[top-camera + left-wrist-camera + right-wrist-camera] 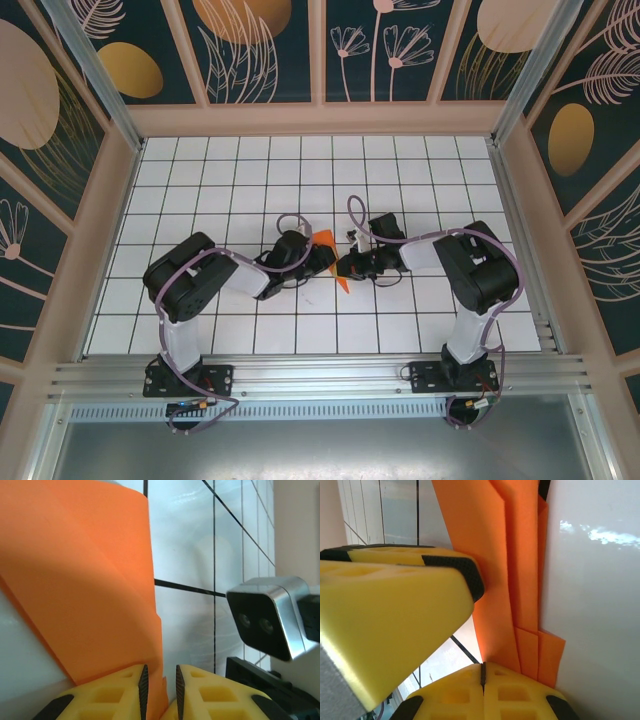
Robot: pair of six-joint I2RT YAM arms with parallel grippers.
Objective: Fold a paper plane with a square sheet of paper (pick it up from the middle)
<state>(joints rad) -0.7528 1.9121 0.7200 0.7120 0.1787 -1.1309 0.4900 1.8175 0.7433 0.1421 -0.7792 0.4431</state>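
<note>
The folded paper could skew if the left claw, slightly apart around it, pinches beside the closed right claw.

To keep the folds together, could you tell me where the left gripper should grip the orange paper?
Probably the paper by its long edge, approached edge-on: it lies flat, and that edge runs between the fingers of the left gripper.
</note>
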